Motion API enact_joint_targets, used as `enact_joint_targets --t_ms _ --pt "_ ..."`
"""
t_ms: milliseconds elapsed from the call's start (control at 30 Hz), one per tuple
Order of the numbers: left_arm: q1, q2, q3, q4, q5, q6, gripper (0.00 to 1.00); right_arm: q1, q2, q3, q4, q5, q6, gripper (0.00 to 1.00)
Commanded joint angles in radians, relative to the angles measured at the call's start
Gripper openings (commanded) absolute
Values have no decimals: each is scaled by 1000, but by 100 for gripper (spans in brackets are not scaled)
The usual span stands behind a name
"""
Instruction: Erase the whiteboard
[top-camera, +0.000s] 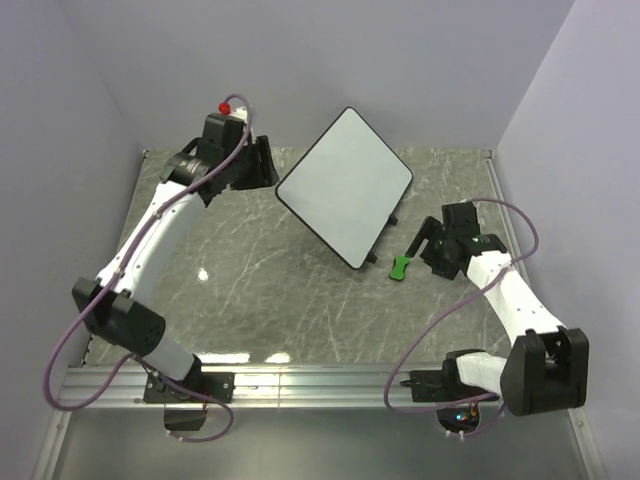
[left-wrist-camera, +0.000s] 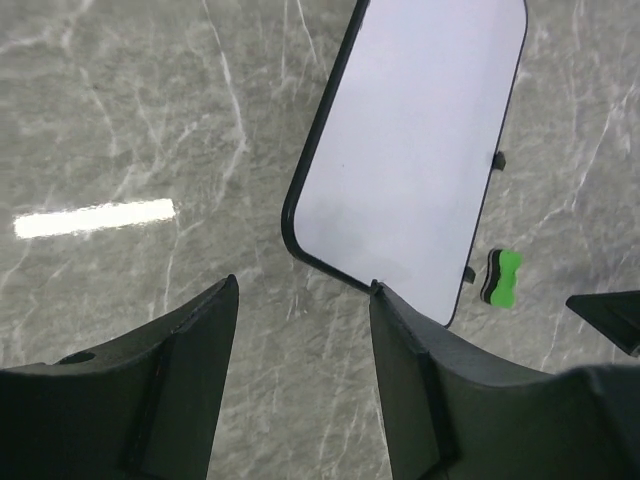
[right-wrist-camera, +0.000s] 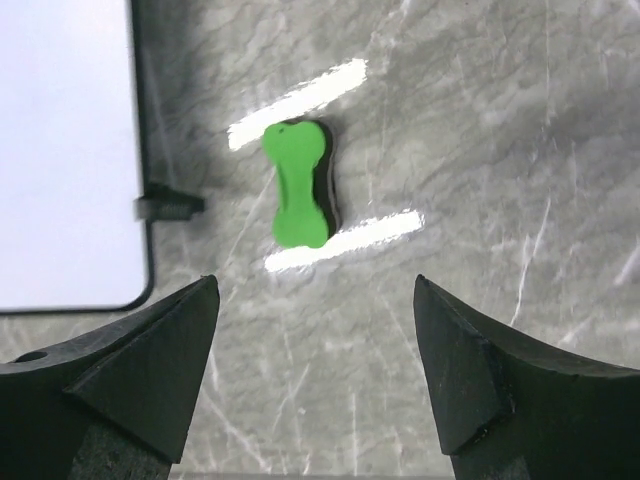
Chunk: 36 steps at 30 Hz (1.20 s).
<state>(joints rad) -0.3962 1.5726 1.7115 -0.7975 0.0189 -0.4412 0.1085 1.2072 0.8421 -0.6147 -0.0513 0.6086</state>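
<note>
Both arms reach forward, left claw (left-wrist-camera: 302, 288) part open and right claw (right-wrist-camera: 316, 286) spread wide.

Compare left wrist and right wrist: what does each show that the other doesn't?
Left wrist only: nearly the whole whiteboard, no writing visible on it, with two stand feet on one edge. The left hand is open and empty.
Right wrist only: the eraser close up, bone-shaped, lying ahead of the open right hand. It shows just one whiteboard corner and one foot.
Both: whiteboard, green eraser and marble table, with the eraser beside the whiteboard and not touching it.
</note>
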Motion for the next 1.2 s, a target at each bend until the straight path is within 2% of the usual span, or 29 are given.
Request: enact_joint_targets --t_ms 0,467,567,700,833,967,1167 --pt "-7 -132 -24 23 -83 -39 61 -4 -73 75 -62 -13 8 85" --pt "-7 -439 -171 -19 -296 -168 73 -4 -340 440 -191 -177 10 85" --pt "-7 -489 -159 -32 -335 -171 74 -3 -481 498 -123 -223 -24 99" --pt "-7 -539 -151 -11 -327 -143 73 -4 -603 518 -100 -179 -23 100" --pt "-7 -566 -150 -8 -339 -148 73 -4 -637 529 -148 -197 -36 100" --pt "-7 -589 -145 -25 -343 -177 73 -4 -609 538 -242 -219 -30 100" --pt "-7 -615 -170 -20 -332 -197 73 -4 -595 532 -289 -232 -50 100"
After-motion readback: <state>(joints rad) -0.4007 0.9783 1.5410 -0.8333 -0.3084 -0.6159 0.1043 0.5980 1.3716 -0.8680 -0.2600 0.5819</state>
